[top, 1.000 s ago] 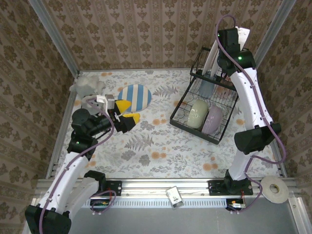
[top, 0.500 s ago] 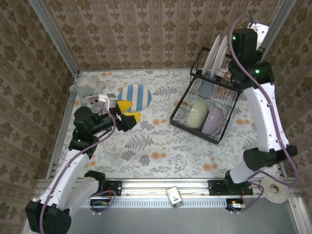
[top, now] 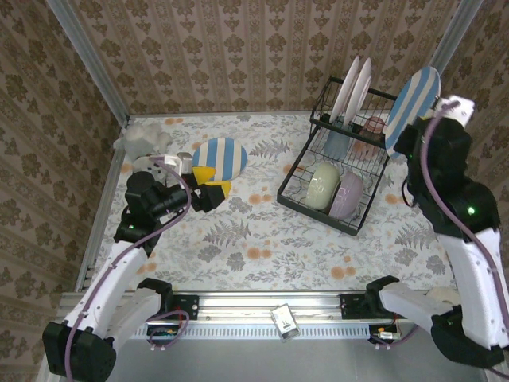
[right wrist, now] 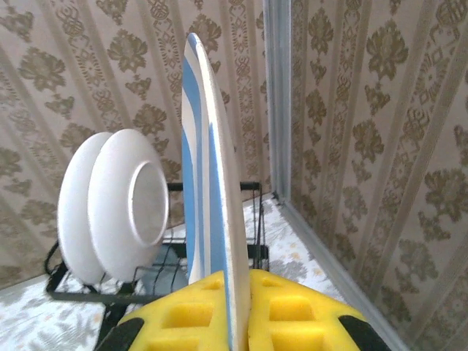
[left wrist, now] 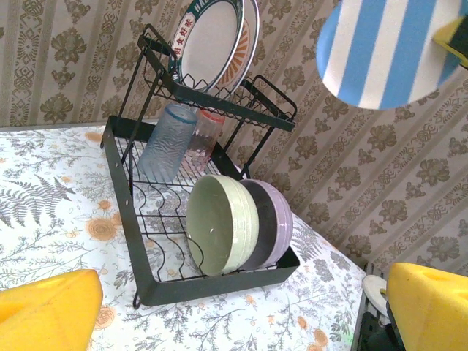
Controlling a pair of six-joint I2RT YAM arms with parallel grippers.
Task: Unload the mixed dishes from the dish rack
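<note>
on rack [top: 314, 215]: 2 plates [top: 354, 87], 2 bowls [top: 322, 185], 2 cups [top: 337, 145] | right jaws grip striped plate [top: 413, 107] | left jaws apart

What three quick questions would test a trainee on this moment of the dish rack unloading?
1. True or false: the right gripper is clamped on a blue-striped plate held on edge.
2. Multiple choice: in the lower tier of the dish rack, what sits right against the lavender bowl? A) a pale green bowl B) a red mug C) a steel pan
3. Count: how many plates stand upright on the rack's upper shelf?

Key: 1 true; 2 A; 3 two.
</note>
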